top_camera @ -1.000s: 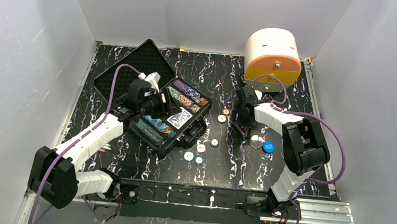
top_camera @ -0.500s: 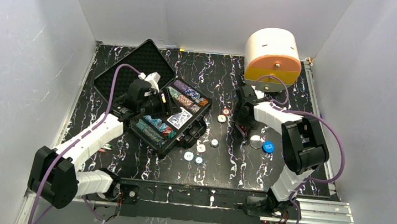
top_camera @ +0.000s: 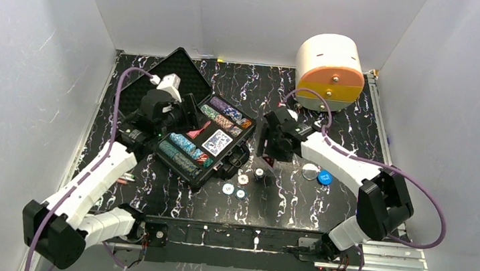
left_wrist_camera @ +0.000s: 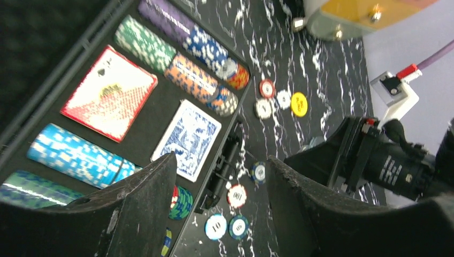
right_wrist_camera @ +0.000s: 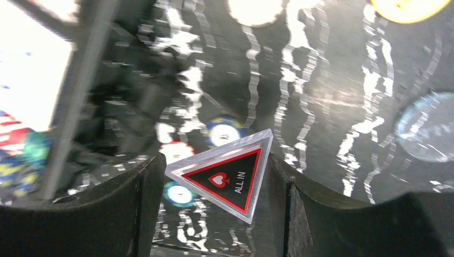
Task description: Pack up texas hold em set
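Packing of the poker set stands partway done. The black hard-plastic case (left_wrist_camera: pixel 150 123) lies open at the left centre of the overhead view, its foam-lined lid (top_camera: pixel 162 77) folded back toward the upper left. Rows of multicoloured poker chips (left_wrist_camera: pixel 80 158), a red card deck (left_wrist_camera: pixel 110 99) and a blue card deck (left_wrist_camera: pixel 186 139) are already seated in their slots. The left fingers (left_wrist_camera: pixel 139 209) hang spread and empty above the tray. Just right of the case, the right fingers (right_wrist_camera: pixel 144 209) pinch a transparent triangular "ALL IN" marker (right_wrist_camera: pixel 225 174), apparently held above the black marbled surface (top_camera: pixel 229 80). Left to gather, it seems, are loose round chips (top_camera: pixel 228 189) scattered below and right of the case, a yellow disc (left_wrist_camera: pixel 299 104) with more chips beside it, and a blue disc (top_camera: pixel 324 178) next to a pale disc (top_camera: pixel 310 172) at centre right. The lid is not yet shut. A white-and-orange rounded drawer box (top_camera: pixel 329 71) stands apart at the upper right.
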{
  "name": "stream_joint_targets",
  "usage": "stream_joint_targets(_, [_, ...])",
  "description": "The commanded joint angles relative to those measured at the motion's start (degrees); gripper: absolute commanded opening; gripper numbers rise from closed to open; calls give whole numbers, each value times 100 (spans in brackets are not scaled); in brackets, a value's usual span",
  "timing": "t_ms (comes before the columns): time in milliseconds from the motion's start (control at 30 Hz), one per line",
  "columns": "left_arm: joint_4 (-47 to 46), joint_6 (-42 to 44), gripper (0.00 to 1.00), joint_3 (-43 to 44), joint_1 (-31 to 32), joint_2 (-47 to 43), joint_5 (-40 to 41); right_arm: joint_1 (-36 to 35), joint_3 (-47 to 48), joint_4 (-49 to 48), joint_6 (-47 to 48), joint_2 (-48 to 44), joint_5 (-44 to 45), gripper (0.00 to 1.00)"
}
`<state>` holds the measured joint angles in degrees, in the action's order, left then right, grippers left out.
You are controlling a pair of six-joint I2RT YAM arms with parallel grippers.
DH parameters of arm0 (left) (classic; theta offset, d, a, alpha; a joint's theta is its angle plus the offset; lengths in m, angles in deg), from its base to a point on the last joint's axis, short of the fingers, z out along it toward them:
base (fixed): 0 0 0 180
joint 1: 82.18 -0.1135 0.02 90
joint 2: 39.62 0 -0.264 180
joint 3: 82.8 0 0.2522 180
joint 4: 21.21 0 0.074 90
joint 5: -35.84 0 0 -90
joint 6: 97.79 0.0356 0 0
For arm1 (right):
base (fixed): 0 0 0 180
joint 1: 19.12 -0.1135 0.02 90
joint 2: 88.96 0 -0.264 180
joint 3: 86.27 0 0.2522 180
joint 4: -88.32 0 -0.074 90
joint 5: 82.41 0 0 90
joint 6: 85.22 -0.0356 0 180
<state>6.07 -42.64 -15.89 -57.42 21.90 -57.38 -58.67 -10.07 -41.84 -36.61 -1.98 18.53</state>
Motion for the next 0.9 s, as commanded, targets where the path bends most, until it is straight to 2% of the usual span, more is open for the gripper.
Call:
stream_joint_targets(0, [532,343,60,557,-6,-472,1037,-512,972,-190,-134,167,68,63])
stream_joint_targets(167, [899,781,62,1169,-6,-838,2085,-1057,2225,-241,78,1138,449,63])
stream_joint_targets(433, [1177,1436,67,1841,-6,-1356,3473,-1485,4195,-543,791,2835,600,63])
stream_joint_targets(733, [1419,1481,70,1985,-7,-1386,3530,-1705,6042,-674,2211,4331,577,63])
stream_joint_targets(867, [1467,1498,71,1976,-6,-1345,3524,-1729,6410,-700,2862,4721,483,63])
